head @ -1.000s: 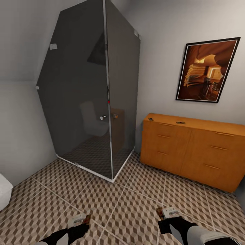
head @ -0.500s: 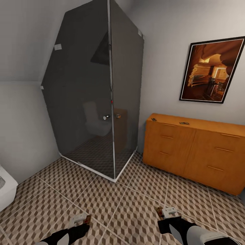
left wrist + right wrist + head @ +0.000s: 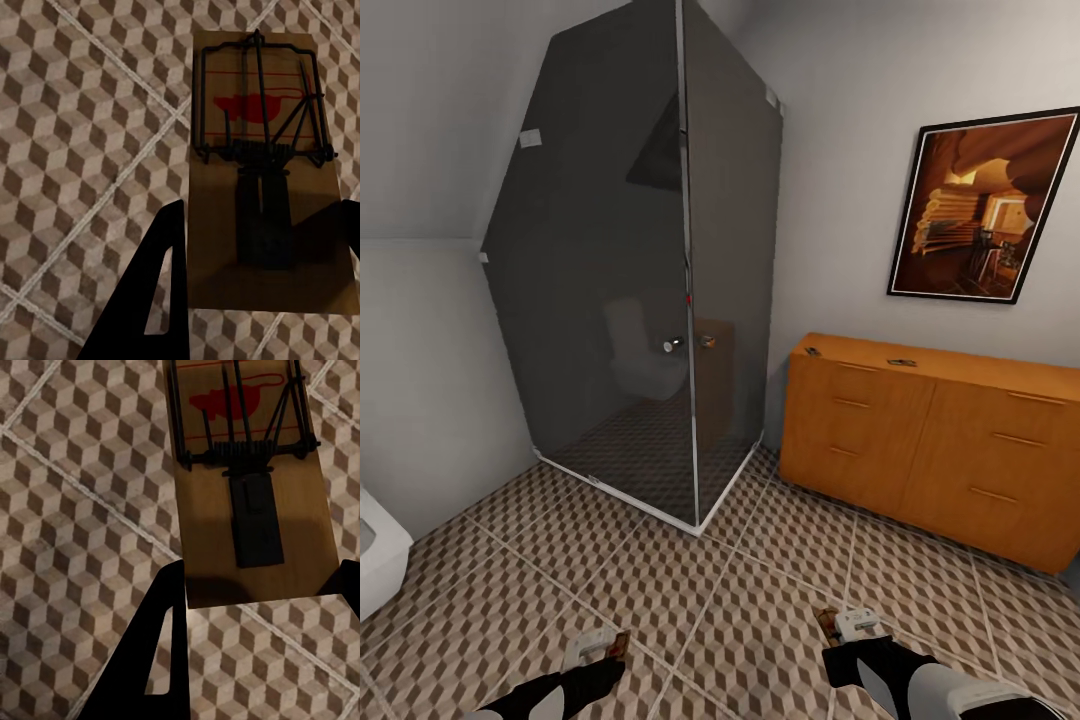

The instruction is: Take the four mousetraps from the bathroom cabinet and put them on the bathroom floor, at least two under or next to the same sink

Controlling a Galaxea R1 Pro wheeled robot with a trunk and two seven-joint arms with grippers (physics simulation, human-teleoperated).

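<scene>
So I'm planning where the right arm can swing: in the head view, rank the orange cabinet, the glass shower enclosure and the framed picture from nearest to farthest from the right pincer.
1. Orange cabinet, against the wall, ahead and to the right of the right pincer.
2. Glass shower enclosure, in the corner, ahead and to the left.
3. Framed picture, high on the wall above the cabinet.

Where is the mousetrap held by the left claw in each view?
Head view: left mousetrap, a brown sliver beside the left claw, low left.
Left wrist view: left mousetrap, centre-right, between the fingers.
Right wrist view: this one is the right mousetrap.
Shared landmark: cube-pattern bathroom floor.
</scene>
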